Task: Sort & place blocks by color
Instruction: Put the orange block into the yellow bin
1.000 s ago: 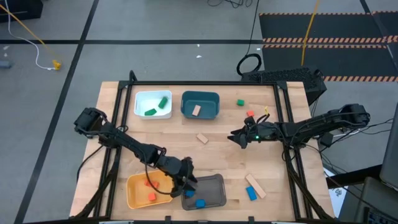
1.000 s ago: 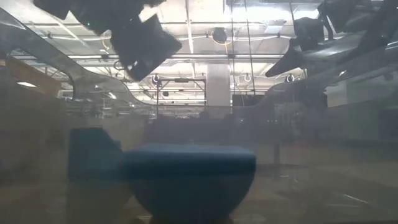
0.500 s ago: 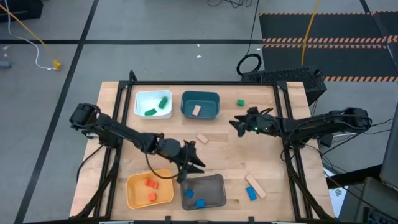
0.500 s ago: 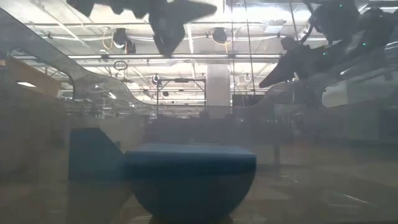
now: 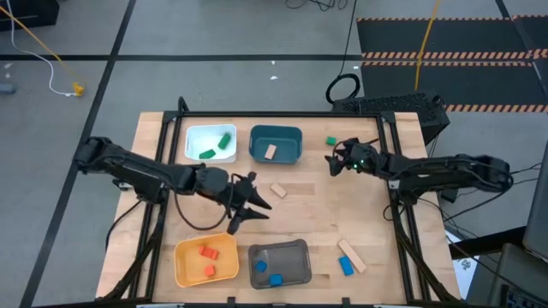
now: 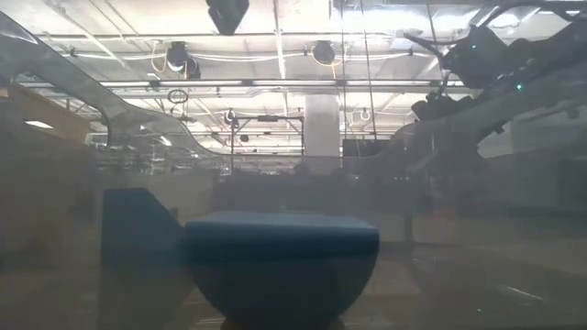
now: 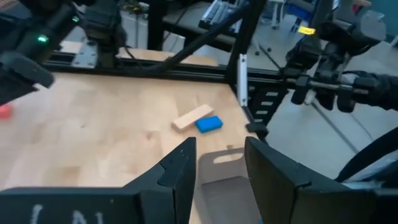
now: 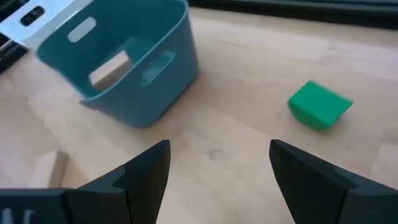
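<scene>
My left gripper (image 5: 251, 204) (image 7: 221, 149) is open and hovers over the table's middle, between the yellow bin (image 5: 181, 267) and the teal bin (image 5: 276, 155). My right gripper (image 5: 333, 160) (image 8: 219, 149) is open, just on the near side of a loose green block (image 5: 330, 140) (image 8: 319, 104) that lies flat on the wood. A tan block (image 5: 278, 190) lies between the grippers. A tan bar (image 5: 351, 254) (image 7: 193, 116) and a blue block (image 5: 345, 267) (image 7: 209, 124) lie side by side near the right near corner.
The white bin (image 5: 193, 137) holds green blocks. A tan block (image 8: 111, 68) sits in the teal bin (image 8: 168, 68). Red blocks fill the yellow bin, and the grey bin (image 5: 300, 257) has blue ones. A red block (image 7: 3, 111) shows at the left wrist view's edge. Bare wood lies between the bins.
My left gripper has drawn back from over the grey bin toward the table's middle and risen out of the low view. My right gripper has moved toward the far edge, closing on the green block. No block has shifted.
</scene>
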Motion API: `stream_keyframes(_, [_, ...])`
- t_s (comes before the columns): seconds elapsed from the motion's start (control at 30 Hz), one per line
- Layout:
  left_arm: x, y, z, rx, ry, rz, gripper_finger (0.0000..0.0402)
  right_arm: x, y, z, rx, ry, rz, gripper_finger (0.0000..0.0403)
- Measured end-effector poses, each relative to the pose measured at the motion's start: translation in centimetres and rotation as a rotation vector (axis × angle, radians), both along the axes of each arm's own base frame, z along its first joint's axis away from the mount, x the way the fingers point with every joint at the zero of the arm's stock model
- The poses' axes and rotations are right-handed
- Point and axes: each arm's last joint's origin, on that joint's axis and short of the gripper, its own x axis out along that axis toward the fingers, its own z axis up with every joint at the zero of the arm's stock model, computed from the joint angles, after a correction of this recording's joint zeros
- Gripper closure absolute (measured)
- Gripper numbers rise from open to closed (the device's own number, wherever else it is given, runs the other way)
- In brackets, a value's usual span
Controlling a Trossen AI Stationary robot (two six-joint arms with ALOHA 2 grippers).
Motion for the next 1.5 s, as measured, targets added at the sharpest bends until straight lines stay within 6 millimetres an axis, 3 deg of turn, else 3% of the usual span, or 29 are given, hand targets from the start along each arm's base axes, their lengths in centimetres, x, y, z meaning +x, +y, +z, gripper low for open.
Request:
stream_keyframes(0.2, [-0.4, 1.8, 0.3, 0.018, 0.024, 0.051, 0.0265, 0.1, -1.6, 1.4, -0.064, 0.082, -0.017, 0.0138])
stream_keyframes(0.33, [-0.2, 3.1, 0.1, 0.019, 0.038, 0.099, 0.0265, -0.3, -2.1, 1.9, 0.0, 0.173, -0.062, 0.0138])
stream_keyframes(0.6, [-0.1, 5.3, -0.1, 0.021, 0.066, 0.176, 0.0265, -1.9, -1.5, 0.7, 0.211, 0.318, -0.2, 0.0138])
stream_keyframes(0.93, [-0.1, 7.6, -0.1, 0.025, 0.064, 0.251, 0.0265, -2.1, -1.5, 0.6, 0.161, 0.336, -0.248, 0.0138])
stream_keyframes(1.23, [-0.1, 7.8, -0.1, 0.039, 0.063, 0.251, 0.0265, -2.3, -0.4, -2.6, 0.14, 0.268, -0.308, 0.0138])
stream_keyframes(1.37, [-0.1, 7.8, -0.1, 0.048, 0.061, 0.248, 0.0265, -1.9, -0.1, -3.2, 0.107, 0.214, -0.297, 0.0138])
stream_keyframes(1.5, [-0.1, 7.8, -0.1, 0.049, 0.062, 0.247, 0.0265, -1.8, 0.0, -3.7, 0.044, 0.268, -0.325, 0.0138])
